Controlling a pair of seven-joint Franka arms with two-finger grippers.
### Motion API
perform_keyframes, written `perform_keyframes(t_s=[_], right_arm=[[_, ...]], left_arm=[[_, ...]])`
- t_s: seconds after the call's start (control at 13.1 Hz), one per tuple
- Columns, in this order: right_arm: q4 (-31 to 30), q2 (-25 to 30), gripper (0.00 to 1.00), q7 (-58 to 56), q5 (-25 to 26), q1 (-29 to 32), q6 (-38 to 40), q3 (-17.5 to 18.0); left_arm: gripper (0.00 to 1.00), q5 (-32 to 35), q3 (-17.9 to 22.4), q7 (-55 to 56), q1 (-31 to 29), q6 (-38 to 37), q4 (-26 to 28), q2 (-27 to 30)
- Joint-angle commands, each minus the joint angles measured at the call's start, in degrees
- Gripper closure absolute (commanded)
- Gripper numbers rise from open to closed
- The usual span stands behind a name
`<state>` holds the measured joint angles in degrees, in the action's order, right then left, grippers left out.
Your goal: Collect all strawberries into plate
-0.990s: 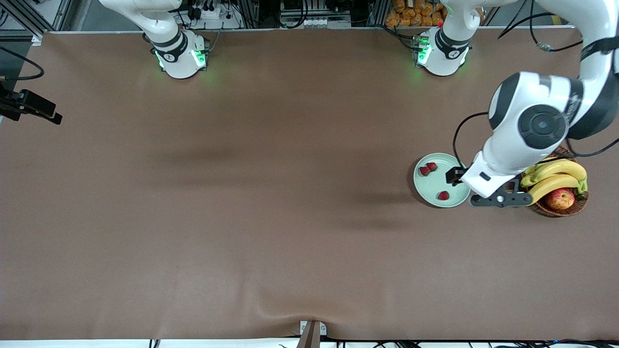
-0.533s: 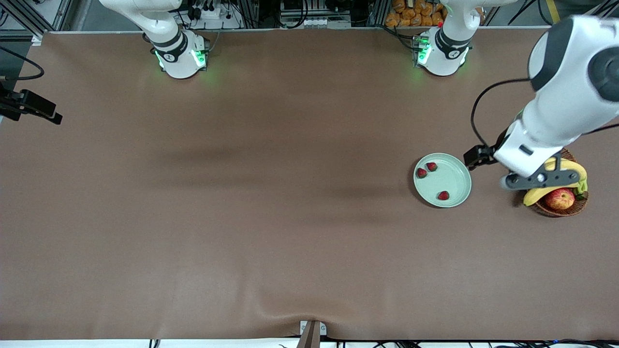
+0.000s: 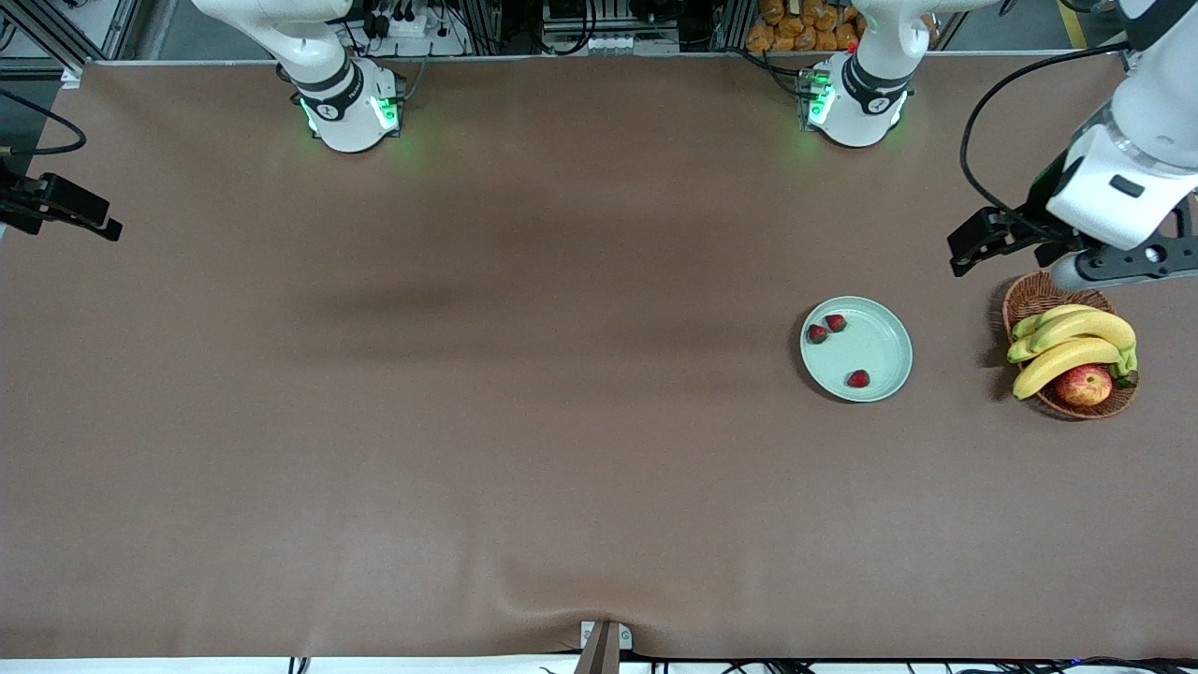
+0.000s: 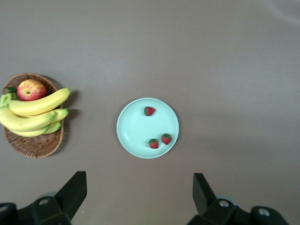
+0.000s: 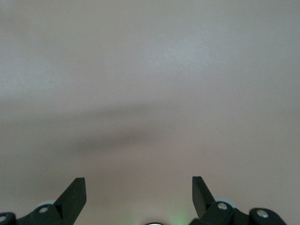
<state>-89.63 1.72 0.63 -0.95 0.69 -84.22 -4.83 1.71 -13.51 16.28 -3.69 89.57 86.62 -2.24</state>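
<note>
You see all three strawberries (image 3: pixel 858 378) in the plate (image 3: pixel 884 365). The left gripper (image 4: pixel 139 199) hangs above the table with fingers spread; the right gripper (image 5: pixel 138 197) waits, also spread.

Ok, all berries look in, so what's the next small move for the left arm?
Probably none beyond parking the left tool clear. All three strawberries lie on the plate, none on the table, and the left tool is open and empty, above the table by the basket.
</note>
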Motion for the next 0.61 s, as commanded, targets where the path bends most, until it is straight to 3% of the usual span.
perform_keyframes(t_s=[0.0,0.53], right_arm=[[0.3,0.3,0.00,0.2,-0.8,0.1,0.4,0.3],[0.3,0.2,0.00,0.2,-0.8,0.1,0.3,0.3]], left_arm=[[0.00,-2.6,4.3,-3.6,0.4,-1.2,3.2,3.8],[0.00,-1.4,5.5,-7.4,1.0,-2.5,2.4,3.6]])
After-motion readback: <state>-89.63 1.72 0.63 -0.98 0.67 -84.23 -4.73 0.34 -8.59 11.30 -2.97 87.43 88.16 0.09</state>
